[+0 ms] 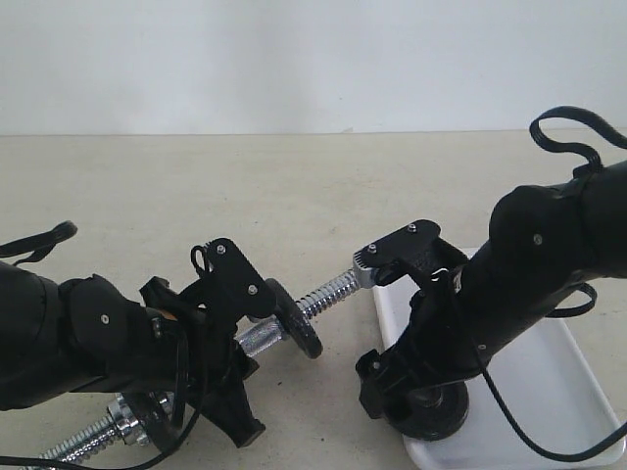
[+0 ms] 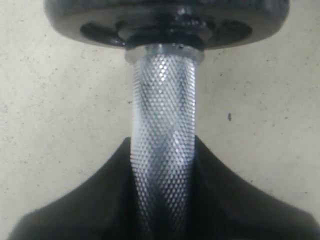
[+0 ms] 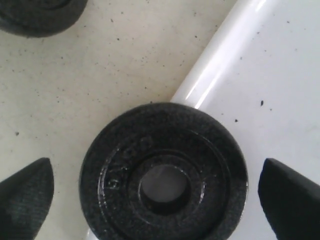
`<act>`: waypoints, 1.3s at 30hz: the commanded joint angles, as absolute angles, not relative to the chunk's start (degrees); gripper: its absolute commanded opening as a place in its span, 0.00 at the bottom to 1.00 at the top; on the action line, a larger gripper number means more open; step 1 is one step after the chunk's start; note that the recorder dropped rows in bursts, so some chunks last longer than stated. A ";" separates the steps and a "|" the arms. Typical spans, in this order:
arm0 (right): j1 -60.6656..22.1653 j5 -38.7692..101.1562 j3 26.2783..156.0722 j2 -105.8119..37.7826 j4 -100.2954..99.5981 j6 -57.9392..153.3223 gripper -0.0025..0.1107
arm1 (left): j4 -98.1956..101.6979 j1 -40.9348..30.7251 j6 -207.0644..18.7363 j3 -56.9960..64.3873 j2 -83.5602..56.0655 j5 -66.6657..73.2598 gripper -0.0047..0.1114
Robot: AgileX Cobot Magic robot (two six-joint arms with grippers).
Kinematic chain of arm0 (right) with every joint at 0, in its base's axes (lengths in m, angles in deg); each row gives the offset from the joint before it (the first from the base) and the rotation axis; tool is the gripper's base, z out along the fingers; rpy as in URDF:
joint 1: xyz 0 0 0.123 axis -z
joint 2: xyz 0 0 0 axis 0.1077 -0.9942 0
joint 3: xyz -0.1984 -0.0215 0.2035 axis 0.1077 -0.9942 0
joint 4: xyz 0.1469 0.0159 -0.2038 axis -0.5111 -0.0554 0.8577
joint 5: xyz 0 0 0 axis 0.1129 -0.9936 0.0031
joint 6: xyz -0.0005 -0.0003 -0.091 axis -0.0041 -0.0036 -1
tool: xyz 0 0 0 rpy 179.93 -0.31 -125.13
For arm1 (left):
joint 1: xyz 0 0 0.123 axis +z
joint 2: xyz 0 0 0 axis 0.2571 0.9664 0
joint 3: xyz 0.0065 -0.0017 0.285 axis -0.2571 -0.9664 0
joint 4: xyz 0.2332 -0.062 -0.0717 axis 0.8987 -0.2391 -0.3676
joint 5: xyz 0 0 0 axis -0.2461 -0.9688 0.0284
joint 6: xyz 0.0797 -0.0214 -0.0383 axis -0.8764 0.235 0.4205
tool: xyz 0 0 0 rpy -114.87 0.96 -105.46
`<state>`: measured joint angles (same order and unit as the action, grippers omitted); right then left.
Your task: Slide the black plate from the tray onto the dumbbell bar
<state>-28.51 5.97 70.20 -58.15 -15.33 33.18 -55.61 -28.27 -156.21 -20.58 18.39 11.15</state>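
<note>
Misalignment is the exterior view's worry: the left fingers [image 1: 230, 269] hold the knurled chrome dumbbell bar [image 1: 333, 292] tilted, two black cast discs [image 1: 299, 328] already on it, and any sag would throw the threaded end off. Left wrist view: those fingers are clamped round the bar's handle, which might roll. Right wrist view: the right fingers [image 3: 287, 195] gape empty either side of the small matte-black round plate [image 3: 162, 172] at the corner of the flat white plastic tray [image 3: 280, 75]; a shallow pinch could skid it off.

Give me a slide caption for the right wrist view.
Open fingers flank the black plate, which lies over the corner rim of the tray, not yet gripped.
</note>
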 commanded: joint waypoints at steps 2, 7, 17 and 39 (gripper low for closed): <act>-28.03 6.73 70.43 -58.14 -14.93 32.84 0.95 | -55.81 -28.08 -157.10 -21.43 18.84 8.90 0.08; -28.03 6.57 70.43 -58.14 -15.03 33.05 0.95 | -55.81 -28.08 -157.10 -21.43 18.84 8.90 0.08; -28.03 6.70 70.43 -60.82 -15.03 33.05 0.95 | -55.81 -28.08 -157.10 -21.43 18.84 8.65 0.08; -28.03 6.31 70.43 -63.49 -15.79 33.05 0.95 | -55.81 -28.08 -157.10 -21.43 18.84 7.98 0.08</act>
<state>-28.51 7.16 70.71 -62.63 -15.07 33.08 -55.61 -28.27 -156.21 -20.58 18.39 10.90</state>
